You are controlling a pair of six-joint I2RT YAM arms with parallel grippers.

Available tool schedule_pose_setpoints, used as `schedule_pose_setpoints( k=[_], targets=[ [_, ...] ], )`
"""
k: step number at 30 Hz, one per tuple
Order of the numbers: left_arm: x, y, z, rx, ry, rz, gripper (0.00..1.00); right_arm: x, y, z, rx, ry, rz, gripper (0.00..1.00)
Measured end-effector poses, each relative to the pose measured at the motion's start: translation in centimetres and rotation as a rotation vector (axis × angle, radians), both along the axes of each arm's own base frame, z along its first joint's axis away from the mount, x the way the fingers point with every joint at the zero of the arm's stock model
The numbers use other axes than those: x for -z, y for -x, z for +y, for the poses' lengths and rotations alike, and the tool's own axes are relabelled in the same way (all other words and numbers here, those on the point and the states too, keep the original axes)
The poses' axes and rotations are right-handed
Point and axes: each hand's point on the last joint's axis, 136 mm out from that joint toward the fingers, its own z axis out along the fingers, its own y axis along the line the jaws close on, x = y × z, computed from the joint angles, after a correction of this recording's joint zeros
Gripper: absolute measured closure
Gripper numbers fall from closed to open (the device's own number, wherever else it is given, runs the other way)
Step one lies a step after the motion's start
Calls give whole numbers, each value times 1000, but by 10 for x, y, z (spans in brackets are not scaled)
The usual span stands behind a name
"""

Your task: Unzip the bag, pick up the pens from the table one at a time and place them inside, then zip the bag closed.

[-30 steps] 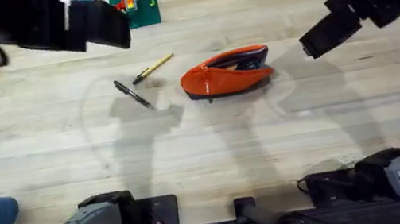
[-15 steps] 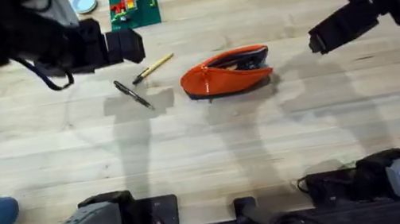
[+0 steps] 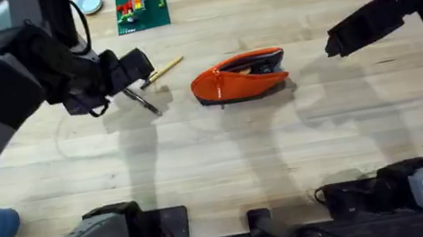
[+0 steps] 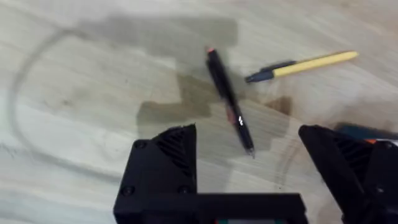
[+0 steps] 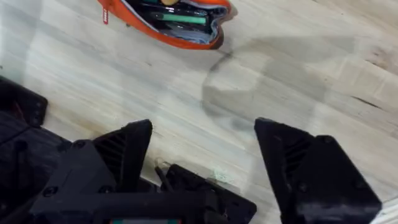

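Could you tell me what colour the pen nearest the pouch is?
Yellow with a dark tip, clearest in the left wrist view.

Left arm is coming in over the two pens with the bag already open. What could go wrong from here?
The black pen and the yellow pen lie close together, so the open left gripper could nudge or catch both. The black pen lies flat on the table and may roll from a shallow pinch. The bag gapes narrowly, so a drop could miss.
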Motion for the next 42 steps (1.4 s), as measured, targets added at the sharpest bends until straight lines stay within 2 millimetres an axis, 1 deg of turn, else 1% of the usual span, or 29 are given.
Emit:
schedule_pose_setpoints(
  k=[9,14,16,19,20,21,22,23,24,25,27,42],
  targets=[
    [38,6,3,-171,49,139,6,0,1,1,-1,-5,3,5],
    [65,11,4,-213,55,233,4,0,1,1,-1,-5,3,5],
    [71,12,5,-222,46,256,18,0,1,1,-1,-5,3,5],
    [72,13,7,-232,35,265,134,0,1,1,-2,-5,3,5],
    [73,15,10,-240,23,273,226,0,1,1,-2,-5,3,5],
    [74,16,12,-243,11,281,349,0,1,1,-1,-5,3,5],
    [74,17,13,-248,7,285,509,0,1,1,-1,-5,3,5],
    [74,16,12,-247,11,284,647,0,1,1,-2,-5,3,5],
    [74,12,10,-245,27,274,813,0,1,1,-1,-5,3,5],
    [74,10,9,-240,33,270,913,0,1,1,-2,-5,4,5],
    [73,8,8,-242,41,271,954,0,1,1,-1,-5,3,5],
    [73,7,8,-234,39,264,959,0,1,1,-2,-5,3,5]
  ],
)
